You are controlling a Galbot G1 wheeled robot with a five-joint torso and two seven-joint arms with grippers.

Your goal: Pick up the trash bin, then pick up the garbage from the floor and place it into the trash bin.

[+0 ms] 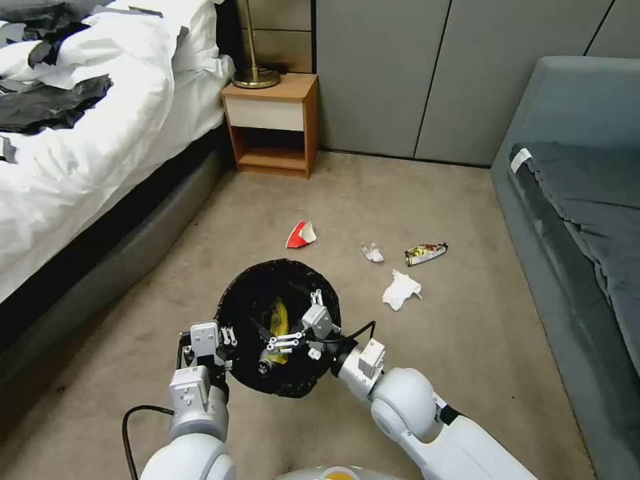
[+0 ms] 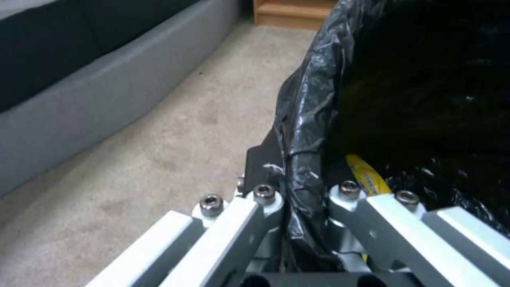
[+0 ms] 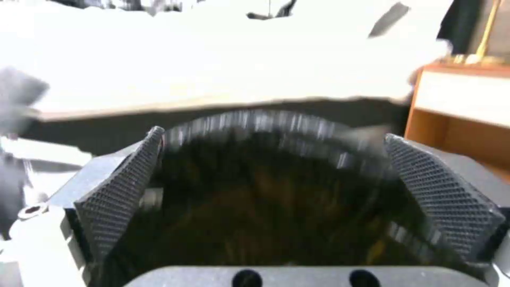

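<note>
Gripping the trash bin (image 1: 248, 301) rim, left claw (image 2: 297, 187); no legible writing

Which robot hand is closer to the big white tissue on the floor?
The right gripper. It hangs open over the trash bin, on the side nearer the tissue. The left gripper clamps the bin's opposite rim, farther away.

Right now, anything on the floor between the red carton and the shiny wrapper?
One crumpled tissue lies between the carton and the wrapper, head view; a larger one lies just below.
</note>
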